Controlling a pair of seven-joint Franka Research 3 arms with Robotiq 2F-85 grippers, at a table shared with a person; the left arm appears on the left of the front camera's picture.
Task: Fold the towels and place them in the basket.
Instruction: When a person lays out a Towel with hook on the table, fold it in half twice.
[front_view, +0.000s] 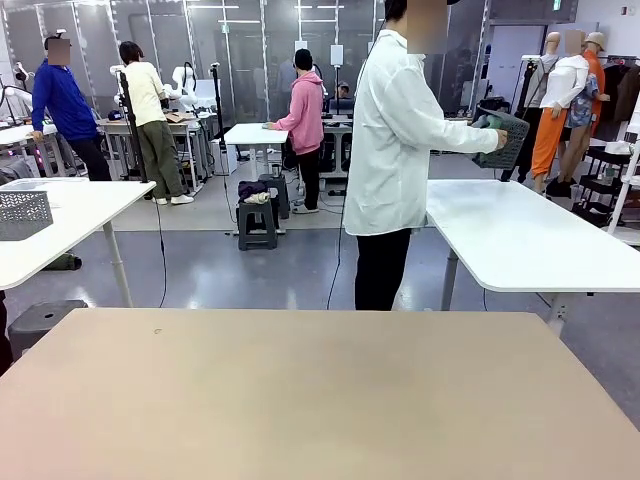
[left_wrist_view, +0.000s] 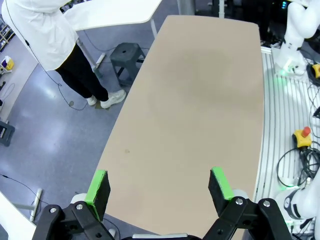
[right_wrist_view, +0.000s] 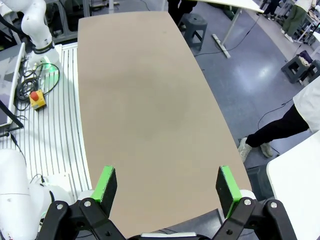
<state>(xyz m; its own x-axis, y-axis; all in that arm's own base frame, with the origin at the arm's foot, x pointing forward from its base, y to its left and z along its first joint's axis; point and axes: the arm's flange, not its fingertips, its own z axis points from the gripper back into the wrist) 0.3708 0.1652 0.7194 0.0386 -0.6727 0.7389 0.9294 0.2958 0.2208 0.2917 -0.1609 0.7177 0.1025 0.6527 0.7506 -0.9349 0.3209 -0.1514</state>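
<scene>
Holding basket (front_view: 511, 141), person (front_view: 392, 140), left tool (left_wrist_view: 158, 181), right tool (right_wrist_view: 166, 181) spread

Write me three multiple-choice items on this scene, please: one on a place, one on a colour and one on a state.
1. Where is the dark basket?
A. on the beige table
B. held up by the person
C. on the white table

2. What colour are the pads of the left end effector?
A. red
B. green
C. blue

3. How does the right end effector stand?
A. shut tight
B. open, holding nothing
C. shut on the basket

Key:
1 B: the person carries it at chest height, well above the white table.
2 B: both pads are bright green in the left wrist view.
3 B: its jaws stand wide apart over the bare beige table.
</scene>
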